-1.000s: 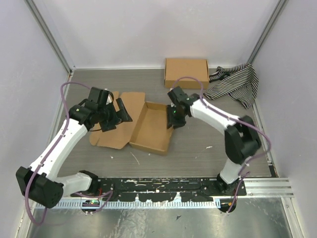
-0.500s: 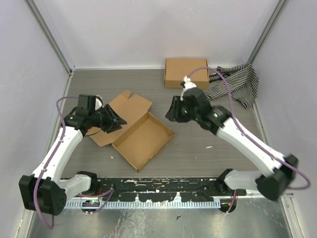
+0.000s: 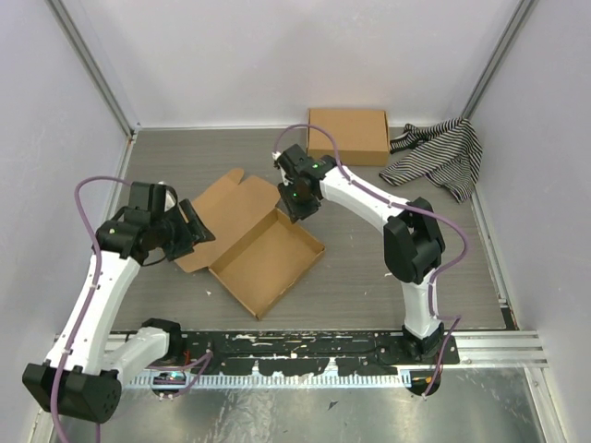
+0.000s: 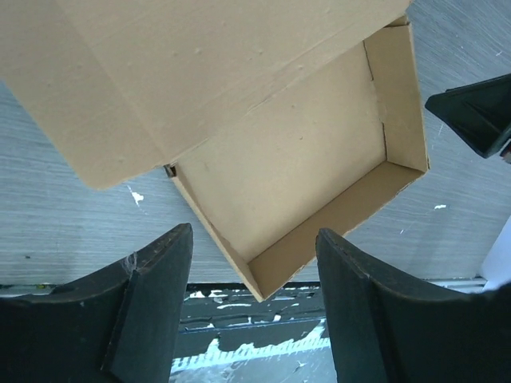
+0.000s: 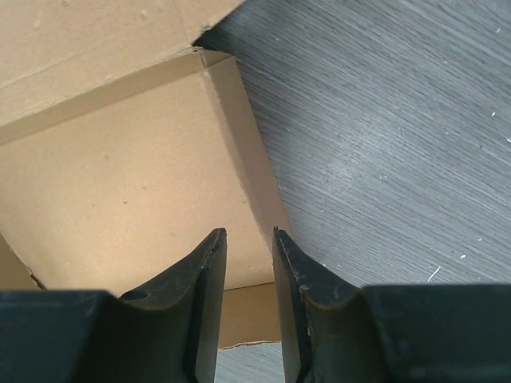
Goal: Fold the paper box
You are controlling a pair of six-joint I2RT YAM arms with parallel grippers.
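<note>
Our right claw [image 3: 294,196] moved onto the brown corrugated cardboard box [image 3: 268,254] corner, fingers almost together; left claw [image 4: 254,231] stands apart

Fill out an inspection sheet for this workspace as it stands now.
Surface: grey wood-grain tabletop with white scuffs.
Job's things: brown corrugated cardboard mailer box, tray walls up, hinged lid lying open toward the far left.
Clutter: closed flat brown cardboard box at the far edge; black-and-white striped cloth bunched in the far right corner.
Grippers: left gripper open above the tray's near-left side, holding nothing; right gripper at the tray's far corner, fingers narrowly apart over a wall, grip unclear.
Cables: purple cables loop off both arms; none lies on the mailer box.
Surroundings: pale walls with metal corner posts; black mounting rail at the near edge.
</note>
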